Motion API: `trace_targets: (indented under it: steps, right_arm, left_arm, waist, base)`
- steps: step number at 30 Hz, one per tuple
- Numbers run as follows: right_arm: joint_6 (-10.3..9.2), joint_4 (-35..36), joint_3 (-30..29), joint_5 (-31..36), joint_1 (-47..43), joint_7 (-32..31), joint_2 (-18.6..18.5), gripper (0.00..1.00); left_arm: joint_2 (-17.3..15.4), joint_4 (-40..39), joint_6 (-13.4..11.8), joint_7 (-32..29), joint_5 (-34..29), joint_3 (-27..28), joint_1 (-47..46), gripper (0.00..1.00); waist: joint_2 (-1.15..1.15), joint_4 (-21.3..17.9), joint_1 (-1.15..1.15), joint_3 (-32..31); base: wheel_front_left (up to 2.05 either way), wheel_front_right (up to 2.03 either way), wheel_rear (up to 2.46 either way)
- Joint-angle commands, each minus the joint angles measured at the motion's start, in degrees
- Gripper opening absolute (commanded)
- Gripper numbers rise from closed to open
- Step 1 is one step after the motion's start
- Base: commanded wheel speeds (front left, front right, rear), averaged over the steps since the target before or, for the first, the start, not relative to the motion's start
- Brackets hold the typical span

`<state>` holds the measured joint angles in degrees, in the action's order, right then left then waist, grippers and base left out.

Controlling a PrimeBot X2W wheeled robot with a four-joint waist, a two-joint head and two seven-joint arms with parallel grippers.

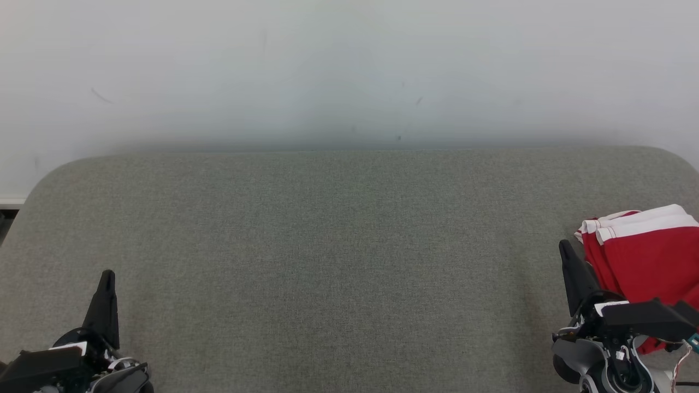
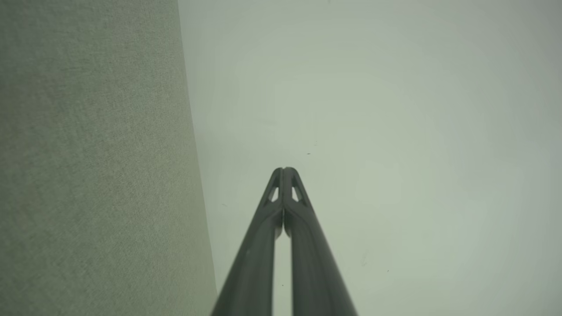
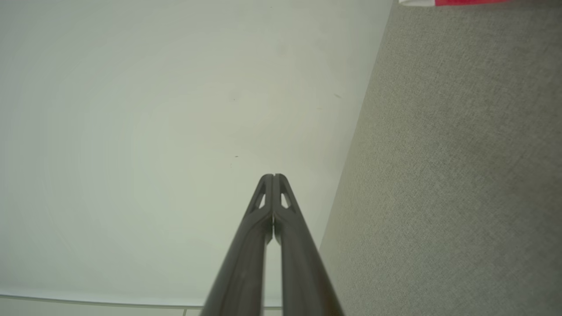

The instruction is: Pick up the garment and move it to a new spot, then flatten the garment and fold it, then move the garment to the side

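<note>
The garment (image 1: 644, 251) is red with white bands, folded and lying at the right edge of the grey table (image 1: 338, 262). A sliver of the garment (image 3: 456, 2) shows at the top of the right wrist view. My right gripper (image 1: 564, 248) is shut and empty, just left of the garment, its tip beside the folded edge. In its own view the right gripper (image 3: 273, 176) has its fingertips pressed together. My left gripper (image 1: 107, 275) rests at the lower left, far from the garment. It is shut too, with the left gripper's (image 2: 283, 169) tips touching and nothing between them.
A pale wall (image 1: 349, 71) rises behind the table's far edge. The grey fabric table surface (image 2: 88, 158) stretches wide between the two arms. Its corners are rounded at the back left and back right.
</note>
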<state>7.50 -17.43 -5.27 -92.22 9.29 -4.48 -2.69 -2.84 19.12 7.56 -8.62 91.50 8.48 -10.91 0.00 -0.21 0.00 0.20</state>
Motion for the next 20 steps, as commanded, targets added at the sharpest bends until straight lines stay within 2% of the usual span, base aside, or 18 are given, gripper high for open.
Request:
trace_targets:
  steps: [1,20]
  right_arm:
    - [-0.02,0.1,-0.2,-0.1,0.5,0.0,-0.4,0.0]
    - [-0.02,0.1,-0.2,-0.1,0.5,0.0,-0.4,0.0]
  left_arm:
    - [-0.1,0.1,0.1,-0.2,0.3,0.2,-0.5,0.0]
    - [-0.1,0.1,0.1,-0.3,0.2,0.2,-0.5,0.0]
  waist:
    - [0.0,0.0,0.0,0.0]
    - [0.0,0.0,0.0,0.0]
  base:
    - [0.0,0.0,0.0]
    - [0.0,0.0,0.0]
